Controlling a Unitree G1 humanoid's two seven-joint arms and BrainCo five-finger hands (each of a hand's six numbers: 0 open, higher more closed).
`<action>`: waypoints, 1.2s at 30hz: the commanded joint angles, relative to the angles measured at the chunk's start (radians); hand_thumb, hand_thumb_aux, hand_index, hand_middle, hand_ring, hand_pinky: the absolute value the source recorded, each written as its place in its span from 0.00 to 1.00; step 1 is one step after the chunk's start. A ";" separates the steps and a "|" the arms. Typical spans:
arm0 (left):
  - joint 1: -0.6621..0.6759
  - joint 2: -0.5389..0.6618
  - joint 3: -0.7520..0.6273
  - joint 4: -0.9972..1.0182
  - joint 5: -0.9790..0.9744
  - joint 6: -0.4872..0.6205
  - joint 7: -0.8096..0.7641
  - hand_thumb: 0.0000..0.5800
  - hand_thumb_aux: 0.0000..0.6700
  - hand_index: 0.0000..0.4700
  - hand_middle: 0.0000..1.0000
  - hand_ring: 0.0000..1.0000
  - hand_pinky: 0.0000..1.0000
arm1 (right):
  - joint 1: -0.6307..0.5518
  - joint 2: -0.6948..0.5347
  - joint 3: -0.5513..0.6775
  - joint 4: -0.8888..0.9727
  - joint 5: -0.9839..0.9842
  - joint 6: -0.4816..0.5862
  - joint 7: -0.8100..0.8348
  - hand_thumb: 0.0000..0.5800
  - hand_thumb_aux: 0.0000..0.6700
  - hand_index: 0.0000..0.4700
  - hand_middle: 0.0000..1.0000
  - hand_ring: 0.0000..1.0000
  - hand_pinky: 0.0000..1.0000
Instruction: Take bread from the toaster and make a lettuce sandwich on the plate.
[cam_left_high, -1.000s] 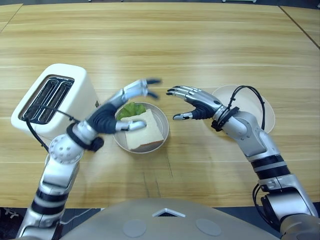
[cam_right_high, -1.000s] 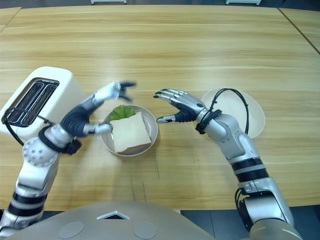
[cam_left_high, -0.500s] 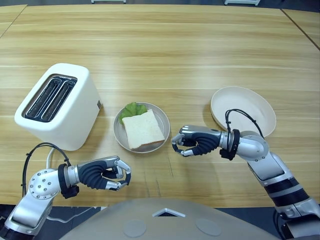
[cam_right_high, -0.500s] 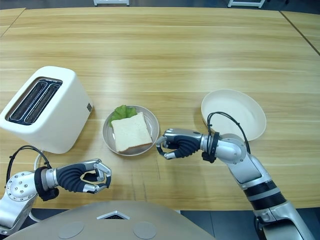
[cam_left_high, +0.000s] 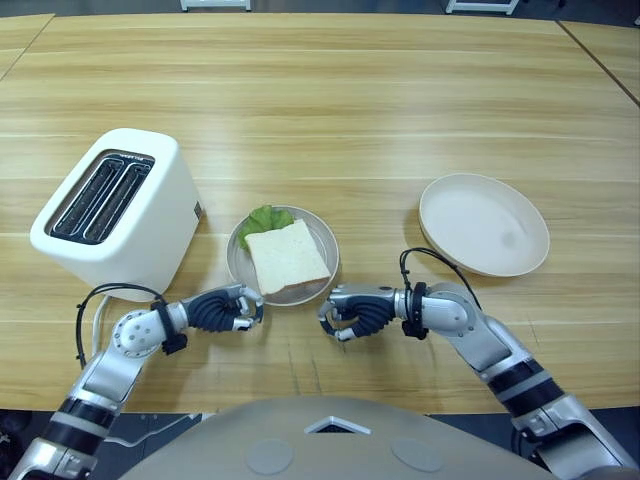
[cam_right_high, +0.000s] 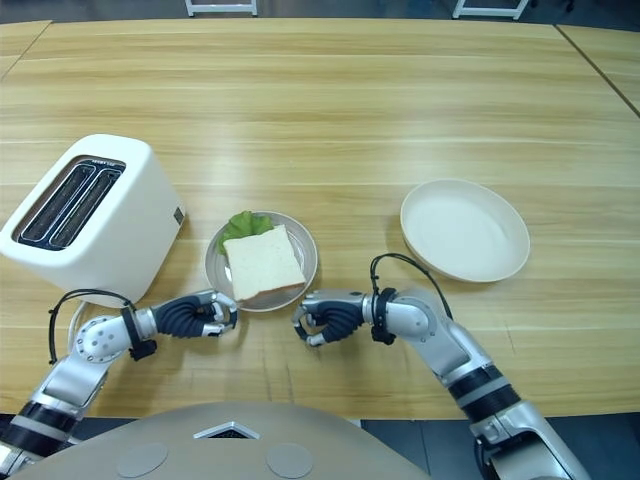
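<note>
A white toaster (cam_left_high: 115, 210) with two empty slots stands at the left. To its right a small grey plate (cam_left_high: 322, 233) carries a slice of white bread (cam_left_high: 286, 258) lying on a green lettuce leaf (cam_left_high: 264, 218) that peeks out at the back left. My left hand (cam_left_high: 222, 308) rests on the table just in front of the plate's left rim, fingers curled, holding nothing. Just in front of the plate's right rim sits my right hand (cam_left_high: 354, 312), likewise curled and holding nothing.
An empty cream bowl (cam_left_high: 484, 224) sits at the right, beyond my right forearm. The toaster's cord (cam_left_high: 96, 312) loops near my left wrist. Bare wooden tabletop (cam_left_high: 330, 100) stretches behind the plate and toaster.
Both hands have come down from above the plate, curled shut, and now rest low on the table in front of it. The sandwich and toaster have not moved.
</note>
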 joint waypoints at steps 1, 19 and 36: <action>-0.029 -0.052 -0.040 0.118 0.101 0.059 0.079 1.00 1.00 1.00 1.00 1.00 1.00 | -0.024 0.061 0.032 0.088 -0.105 0.013 -0.079 1.00 1.00 1.00 1.00 1.00 1.00; -0.357 -0.289 0.049 0.446 0.138 0.069 0.468 1.00 1.00 1.00 1.00 1.00 1.00 | -0.371 0.374 0.040 0.571 -0.385 0.159 -0.692 1.00 1.00 1.00 1.00 1.00 1.00; -0.012 -0.196 0.164 -0.459 0.074 -0.194 0.481 0.00 0.00 0.00 0.00 0.00 0.00 | -0.088 0.232 -0.128 -0.135 0.134 -0.046 -0.486 0.00 0.00 0.00 0.00 0.00 0.00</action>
